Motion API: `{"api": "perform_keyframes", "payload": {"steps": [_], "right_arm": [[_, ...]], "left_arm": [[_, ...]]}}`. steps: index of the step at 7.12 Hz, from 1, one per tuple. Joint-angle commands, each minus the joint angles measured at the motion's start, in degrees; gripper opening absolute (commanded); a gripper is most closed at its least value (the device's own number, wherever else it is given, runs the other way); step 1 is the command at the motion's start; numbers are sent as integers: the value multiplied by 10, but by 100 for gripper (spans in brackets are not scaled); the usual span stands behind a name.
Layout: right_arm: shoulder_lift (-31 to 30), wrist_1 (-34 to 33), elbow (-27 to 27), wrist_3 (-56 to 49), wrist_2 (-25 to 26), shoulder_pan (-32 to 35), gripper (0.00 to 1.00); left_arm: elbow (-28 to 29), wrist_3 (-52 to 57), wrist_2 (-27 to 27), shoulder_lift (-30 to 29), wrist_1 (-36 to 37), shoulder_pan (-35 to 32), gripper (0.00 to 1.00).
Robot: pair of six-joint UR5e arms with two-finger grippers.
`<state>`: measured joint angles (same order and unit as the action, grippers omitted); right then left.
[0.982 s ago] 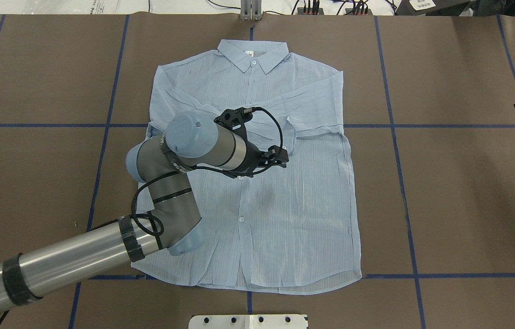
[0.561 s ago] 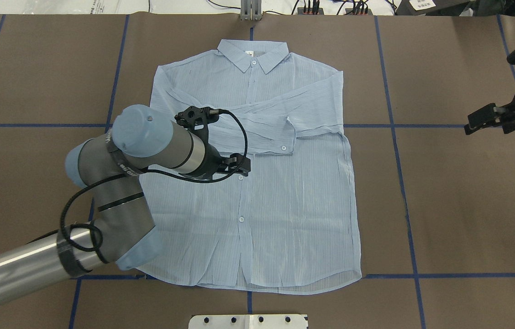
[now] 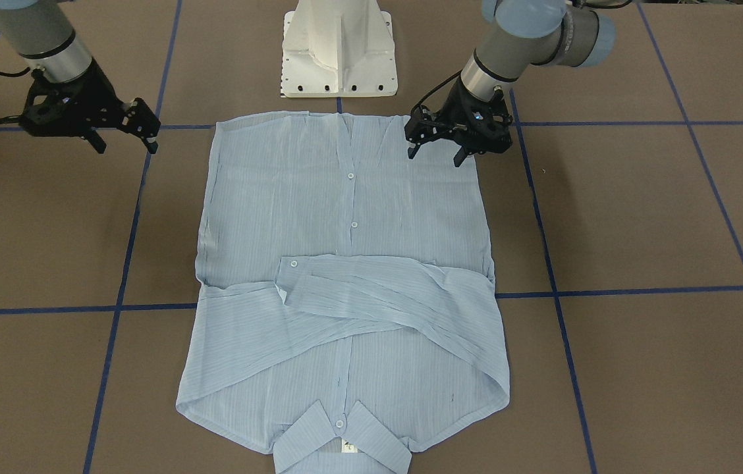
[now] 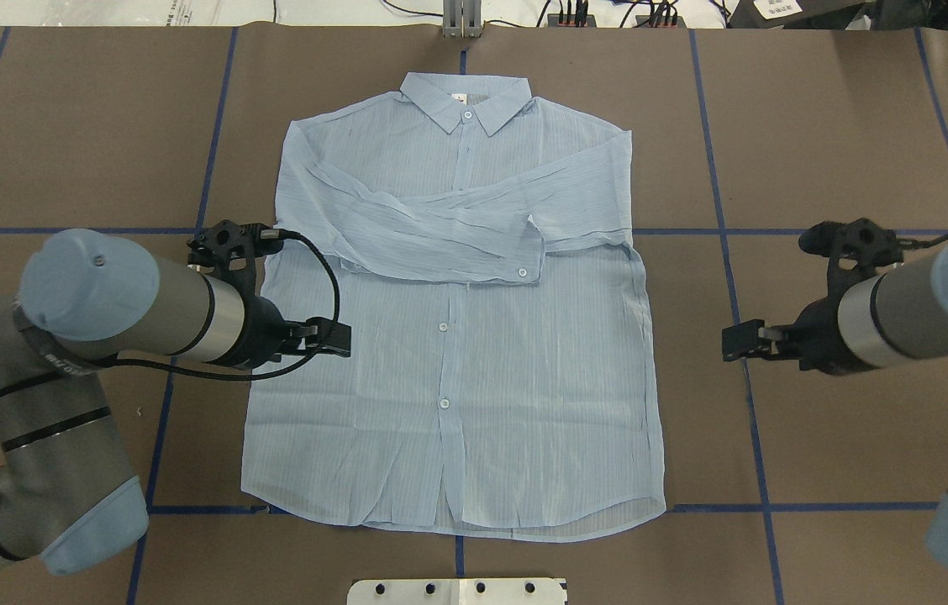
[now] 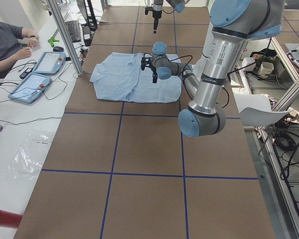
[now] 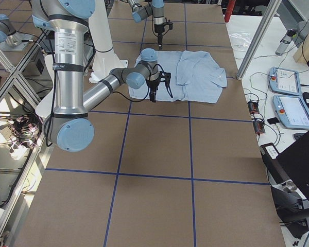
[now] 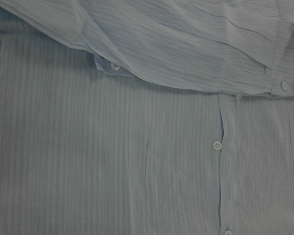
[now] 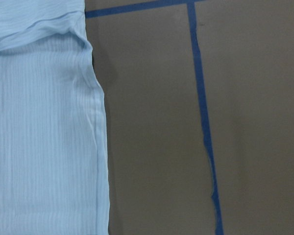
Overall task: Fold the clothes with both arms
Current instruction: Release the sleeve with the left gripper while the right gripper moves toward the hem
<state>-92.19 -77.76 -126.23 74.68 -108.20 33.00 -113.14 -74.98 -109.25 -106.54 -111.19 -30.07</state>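
The light blue striped shirt lies flat and front up on the brown table, collar at the far side. Both sleeves are folded across the chest. My left gripper hangs open and empty above the shirt's left edge at mid-height. It also shows in the front view. Its wrist view shows the shirt front from above. My right gripper is open and empty above bare table just right of the shirt's right edge, which shows in its wrist view. It also shows in the front view.
The white pedestal base stands at the near table edge by the shirt's hem. Blue tape lines grid the brown table. Cables and plugs lie past the far edge. An operator with tablets sits at that side.
My left arm has drawn back leftward from the middle of the shirt to its left edge. My right arm has come in from the right toward the shirt's right edge. The shirt has not moved.
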Motion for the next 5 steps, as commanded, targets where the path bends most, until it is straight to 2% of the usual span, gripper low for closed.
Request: {"api": "perform_keyframes", "payload": {"steps": [1, 2, 5], "right_arm": [[-8, 1, -23, 105, 108, -127, 100], [-8, 1, -23, 119, 118, -145, 100], [-8, 1, -23, 120, 120, -153, 100]], "left_arm": [[-28, -46, 29, 53, 0, 36, 100], [-27, -86, 74, 58, 1, 85, 100], [-19, -108, 114, 92, 4, 141, 99]]}}
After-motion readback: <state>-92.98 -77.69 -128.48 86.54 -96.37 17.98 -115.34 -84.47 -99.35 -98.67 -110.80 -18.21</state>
